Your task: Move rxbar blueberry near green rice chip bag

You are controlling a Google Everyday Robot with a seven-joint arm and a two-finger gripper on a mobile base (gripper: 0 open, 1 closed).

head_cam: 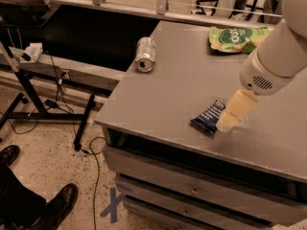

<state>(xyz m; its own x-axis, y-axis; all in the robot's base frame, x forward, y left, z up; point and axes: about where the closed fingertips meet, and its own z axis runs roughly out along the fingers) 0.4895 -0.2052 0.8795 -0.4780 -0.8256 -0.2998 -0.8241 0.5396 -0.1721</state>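
Note:
The rxbar blueberry (207,118), a small dark navy bar with white lettering, lies flat near the front edge of the grey table (172,90). The green rice chip bag (235,38) lies at the table's far right, well apart from the bar. My gripper (227,122) reaches down from the right on a white arm (276,56), its pale tip at the bar's right end, touching or just above it.
A silver soda can (145,54) lies on its side near the table's far left edge. The table has drawers (192,190) below its front. A black stand (43,95) with cables and a person's black shoes (57,202) are on the floor at left.

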